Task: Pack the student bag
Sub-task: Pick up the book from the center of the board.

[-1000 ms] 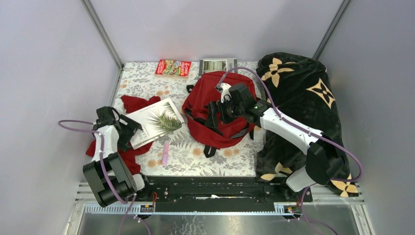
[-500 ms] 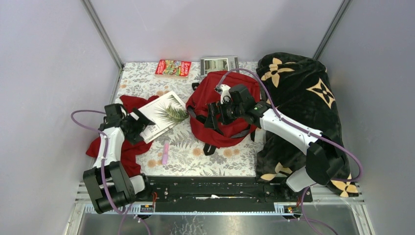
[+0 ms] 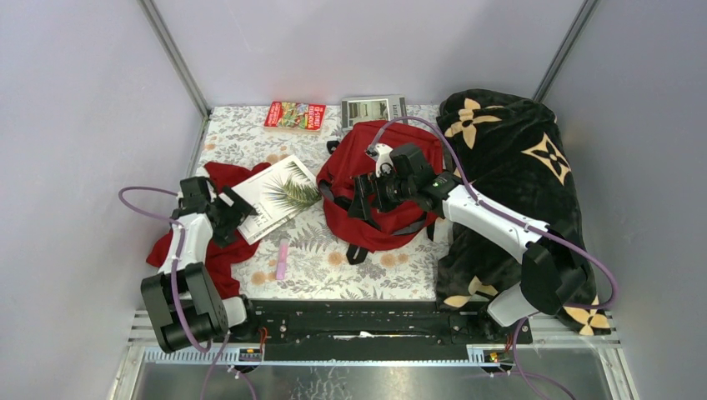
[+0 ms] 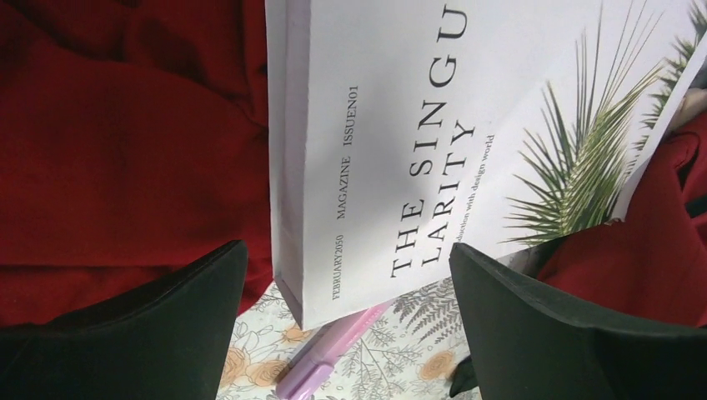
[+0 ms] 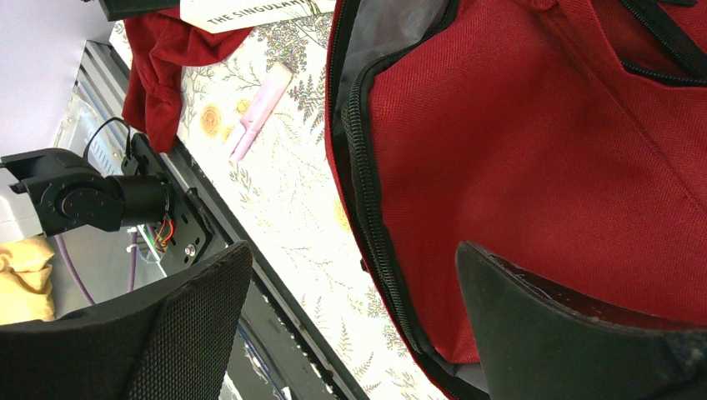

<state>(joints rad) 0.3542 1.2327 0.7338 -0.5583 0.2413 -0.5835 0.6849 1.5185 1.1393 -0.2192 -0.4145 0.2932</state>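
The magazine (image 4: 375, 125) is cropped at top; red book (image 3: 294, 115) lettering illegible.

This is a robotics lab test cell, not a home — bare pale-grey panel walls (image 3: 375, 50) set in aluminium corner posts (image 3: 173, 58) box in a small floral-covered table (image 3: 242, 133). Robot arms (image 3: 492, 221) are bolted to a black rail (image 3: 367, 321), and purple cables (image 3: 120, 198) loop free.

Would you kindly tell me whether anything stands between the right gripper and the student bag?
Nothing visible does. The right gripper is open over the student bag, and the wrist view shows its black zipper and grey lining unobstructed between the jaws.
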